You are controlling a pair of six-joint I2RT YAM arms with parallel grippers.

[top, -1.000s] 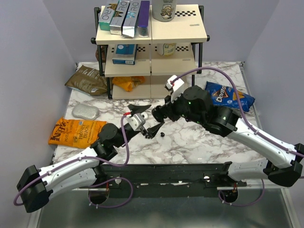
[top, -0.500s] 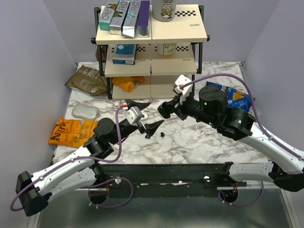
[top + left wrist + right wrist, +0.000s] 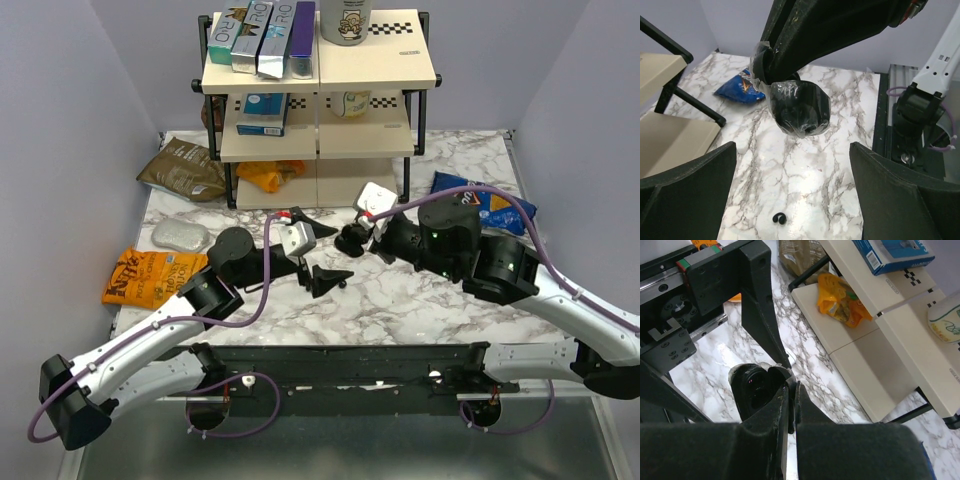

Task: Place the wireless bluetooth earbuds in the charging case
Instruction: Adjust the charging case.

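Observation:
My right gripper (image 3: pixel 352 238) is shut on the open black charging case (image 3: pixel 347 240) and holds it by its lid above the marble table. In the right wrist view the case (image 3: pixel 751 387) sits left of my closed fingertips (image 3: pixel 790 390). In the left wrist view the case (image 3: pixel 800 107) hangs ahead, wrapped in clear film. One tiny black earbud (image 3: pixel 779 218) lies on the table between my left fingers. My left gripper (image 3: pixel 318 254) is open wide and empty, just left of the case. I see no second earbud.
A cream shelf unit (image 3: pixel 320 120) with boxes stands at the back. A blue chip bag (image 3: pixel 490 205) lies at the right. An orange chip bag (image 3: pixel 150 278), a silver pouch (image 3: pixel 180 235) and a brown bag (image 3: pixel 182 168) lie at the left.
My left gripper has moved back and right, closer to the case. My right arm has drawn back to the right and risen, still holding the case.

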